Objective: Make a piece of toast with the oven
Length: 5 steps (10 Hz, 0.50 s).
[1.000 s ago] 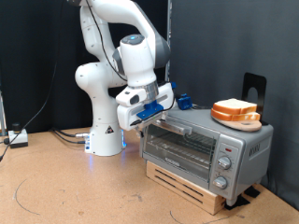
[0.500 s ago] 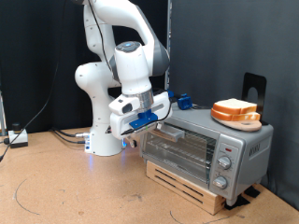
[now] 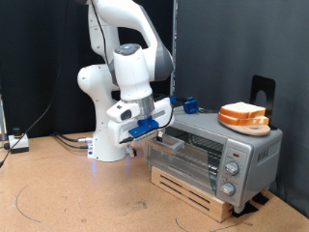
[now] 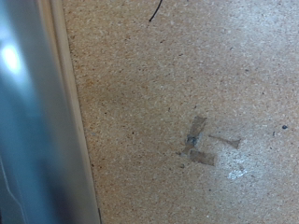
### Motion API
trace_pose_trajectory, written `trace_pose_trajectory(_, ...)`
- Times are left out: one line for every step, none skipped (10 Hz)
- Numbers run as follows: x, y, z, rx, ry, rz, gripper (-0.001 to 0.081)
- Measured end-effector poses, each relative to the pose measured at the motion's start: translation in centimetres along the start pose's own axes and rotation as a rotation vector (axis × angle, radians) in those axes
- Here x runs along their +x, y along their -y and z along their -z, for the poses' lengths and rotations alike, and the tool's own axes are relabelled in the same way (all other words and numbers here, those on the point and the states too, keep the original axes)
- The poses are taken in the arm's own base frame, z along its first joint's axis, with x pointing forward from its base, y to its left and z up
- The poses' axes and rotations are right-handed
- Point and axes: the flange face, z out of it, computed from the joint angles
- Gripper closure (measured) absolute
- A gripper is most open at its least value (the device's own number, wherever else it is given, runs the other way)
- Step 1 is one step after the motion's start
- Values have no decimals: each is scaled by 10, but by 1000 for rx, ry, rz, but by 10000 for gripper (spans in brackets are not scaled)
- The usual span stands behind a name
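Whether the gripper (image 3: 154,128) fingers are spread or closed on the oven (image 3: 214,150) door's top edge I cannot tell, the door looks barely open, and the two slices of toast (image 3: 243,115) sit unloaded on their tan board (image 3: 228,122) atop the oven.

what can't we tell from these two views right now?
- End effector: exterior view shows it at the oven door handle, but the hand body hides the fingertips; open or shut unclear.
- Wrist view: no fingers in frame, only table top and a blurred silver edge.
- Oven interior: glare on the glass door partly hides it.
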Motion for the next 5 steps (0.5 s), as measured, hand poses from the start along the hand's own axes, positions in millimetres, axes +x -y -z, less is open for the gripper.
trace_pose_trajectory(3,-1,-1,-4,0,-3,-1)
trace_pose_trajectory(7,-2,-2,-7,0,-6,-1)
trace_pose_trajectory(10,-3,-4,-12,0,-11,-1)
trace_pose_trajectory(14,-4,-6,-16,-8,-15,-1)
trace_pose_trajectory(17,-5,-9,-21,-16,-18,-1)
